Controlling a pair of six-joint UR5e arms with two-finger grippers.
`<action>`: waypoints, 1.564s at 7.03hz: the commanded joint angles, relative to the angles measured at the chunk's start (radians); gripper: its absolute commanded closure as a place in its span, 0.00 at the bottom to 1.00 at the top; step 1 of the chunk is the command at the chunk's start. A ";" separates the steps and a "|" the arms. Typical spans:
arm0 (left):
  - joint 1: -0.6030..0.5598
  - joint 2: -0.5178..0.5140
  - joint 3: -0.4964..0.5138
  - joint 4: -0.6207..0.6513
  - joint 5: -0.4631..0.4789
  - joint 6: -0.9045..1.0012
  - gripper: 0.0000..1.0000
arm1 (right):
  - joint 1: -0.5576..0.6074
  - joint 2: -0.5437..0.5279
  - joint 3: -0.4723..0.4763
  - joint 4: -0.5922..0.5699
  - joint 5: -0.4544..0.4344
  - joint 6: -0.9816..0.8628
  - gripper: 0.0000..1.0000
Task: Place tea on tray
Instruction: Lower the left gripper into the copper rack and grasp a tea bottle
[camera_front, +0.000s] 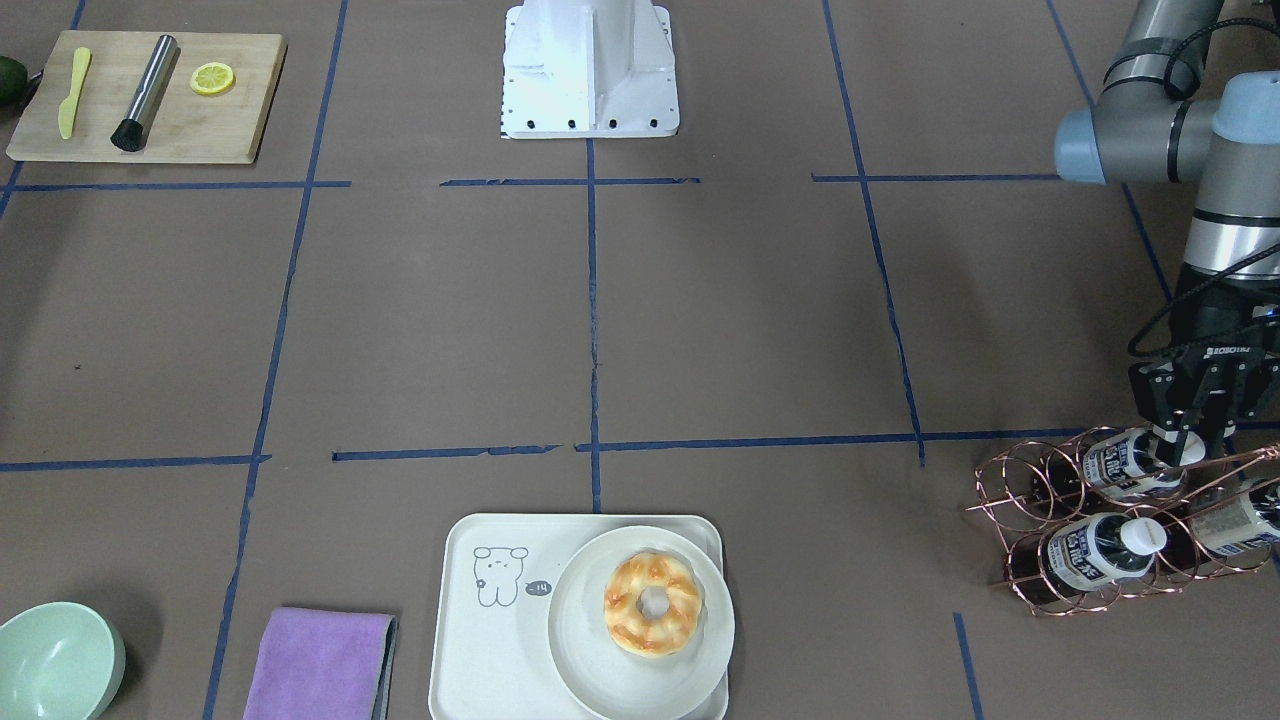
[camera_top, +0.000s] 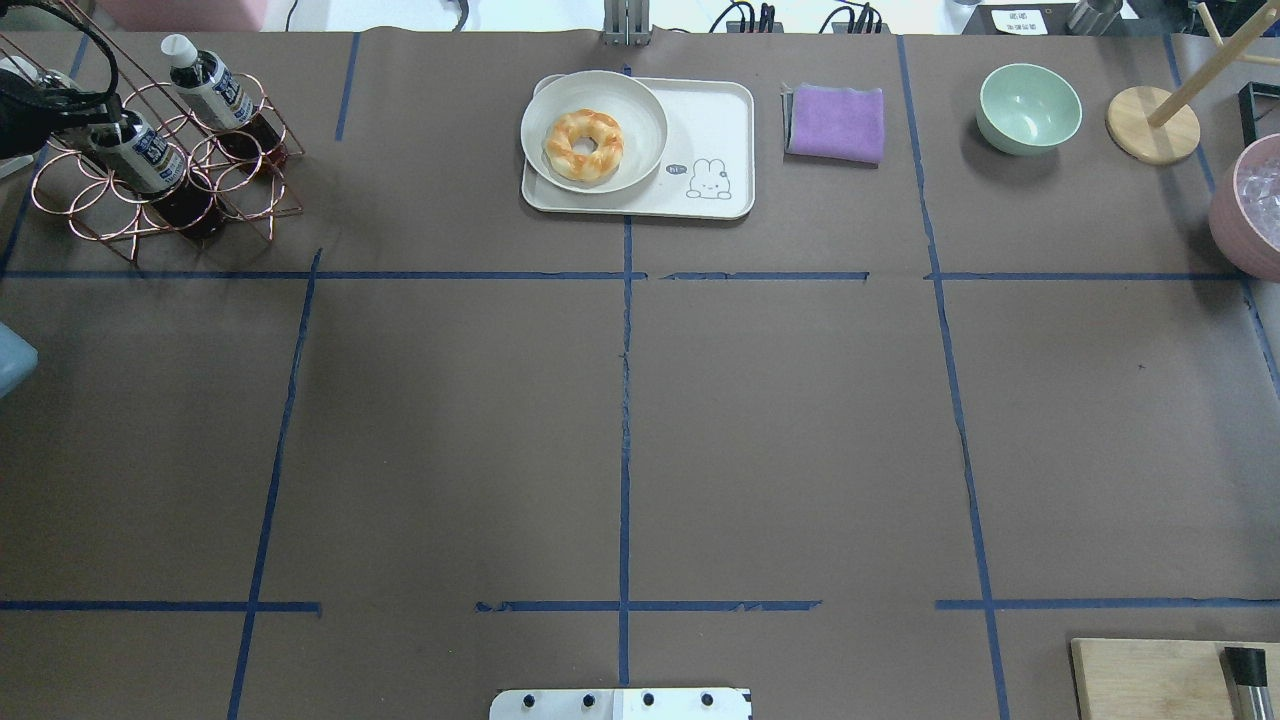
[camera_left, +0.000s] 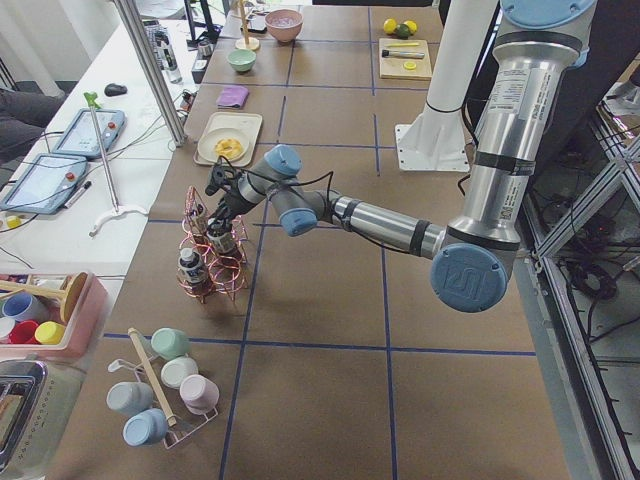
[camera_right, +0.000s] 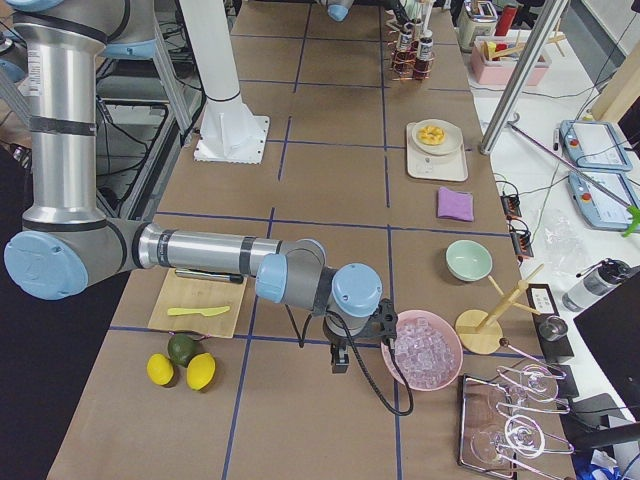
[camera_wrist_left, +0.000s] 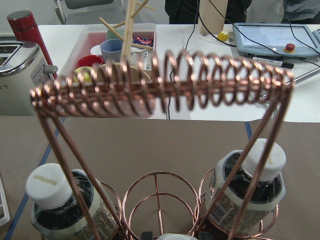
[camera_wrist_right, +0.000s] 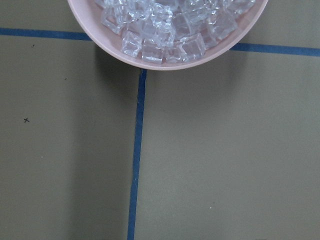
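Brown paper tabletop (camera_top: 450, 450), blue tape grid (camera_top: 625, 400), left gripper (camera_front: 1188, 440) at tea (camera_front: 1120, 465), right gripper (camera_right: 340, 358) low, left closing, right open

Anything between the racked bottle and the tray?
Only bare table lies between the copper wire rack holding the clear bottle of dark tea and the off-white bear tray. A round white plate with a donut fills the tray's rack-side half; the bear side is free.

Seen from overhead, the tray (camera_top: 715, 120) sits at the worktop's (camera_top: 620, 420) 12 o'clock edge. A plate (camera_top: 640, 110) bearing a doughnut (camera_top: 583, 145) lies on its 9 o'clock half. A cloth (camera_top: 835, 122), then a bowl (camera_top: 1029, 108), lie at its 3 o'clock. A rack (camera_top: 230, 158) holding the tea (camera_top: 140, 155) stands at its 9 o'clock, well apart.
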 joint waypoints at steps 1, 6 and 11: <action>-0.003 0.002 -0.011 -0.001 -0.003 0.003 0.87 | 0.000 0.000 0.000 0.001 0.000 0.000 0.00; -0.043 0.002 -0.029 0.002 -0.029 0.041 0.88 | 0.000 0.000 -0.001 -0.001 0.000 0.000 0.00; -0.119 0.003 -0.055 0.013 -0.136 0.044 0.88 | 0.000 0.000 -0.001 0.001 0.002 0.000 0.00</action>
